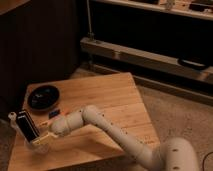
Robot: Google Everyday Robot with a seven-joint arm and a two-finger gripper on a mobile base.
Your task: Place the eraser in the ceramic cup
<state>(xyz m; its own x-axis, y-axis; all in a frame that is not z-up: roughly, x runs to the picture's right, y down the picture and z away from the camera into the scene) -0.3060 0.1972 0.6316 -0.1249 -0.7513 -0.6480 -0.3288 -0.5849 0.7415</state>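
The eraser, a black block with a lighter stripe along its edge, is tilted in the air above the pale ceramic cup at the table's front left corner. Its upper end leans to the left, above the cup's rim. My gripper is at the end of the white arm, right beside the eraser's lower part and just over the cup. The gripper hides part of the cup's right side.
A black round bowl sits at the back left of the wooden table. A small blue object lies between bowl and arm. A tiny white bottle stands at the left edge. Dark shelving stands behind.
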